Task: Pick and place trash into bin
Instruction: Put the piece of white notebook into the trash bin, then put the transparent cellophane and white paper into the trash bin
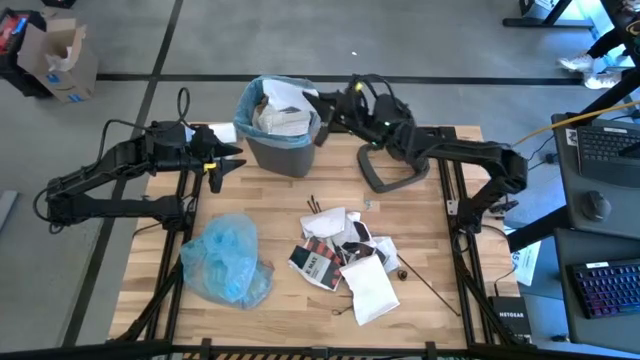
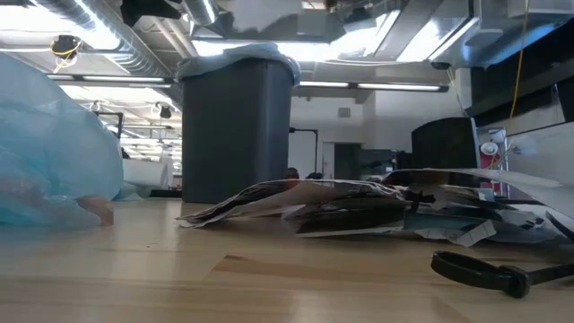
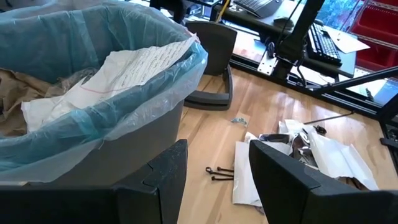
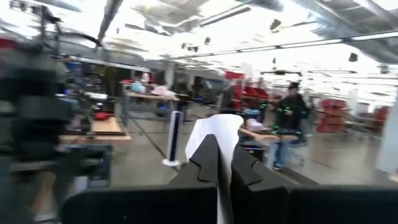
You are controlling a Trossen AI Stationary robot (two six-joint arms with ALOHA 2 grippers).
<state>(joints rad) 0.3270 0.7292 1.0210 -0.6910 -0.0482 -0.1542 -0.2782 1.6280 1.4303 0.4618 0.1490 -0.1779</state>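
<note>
The dark grey bin [image 1: 280, 128] [image 2: 235, 126] [image 3: 134, 146] with its light blue liner stands at the table's far side, holding crumpled white and brown paper. My left gripper [image 1: 232, 160] [image 3: 217, 149] hovers open just left of the bin. My right gripper [image 1: 325, 112] [image 4: 224, 168] is at the bin's right rim, shut on a white sheet [image 4: 217, 132]. The trash pile [image 1: 345, 255] [image 2: 359, 202] [image 3: 311, 152] of white mailers, paper and a red-black-white packet lies mid-table, with thin dark sticks [image 1: 315, 205] [image 3: 219, 173] beside it. My right gripper pinches the white sheet between its two shut fingers [image 4: 202, 165]. The fingers lie about level, coming from the table's right toward the bin. The sheet's free part [image 4: 214, 127] stands up past the fingertips, lifted clear of the table.
The grey lid [image 1: 388, 168] [image 3: 214, 68] rests on the table right of the bin. A crumpled light blue bag [image 1: 225, 260] [image 2: 49, 152] lies near the left edge. A long dark stick [image 1: 425, 285] lies right of the pile. Bare wood shows along the near edge.
</note>
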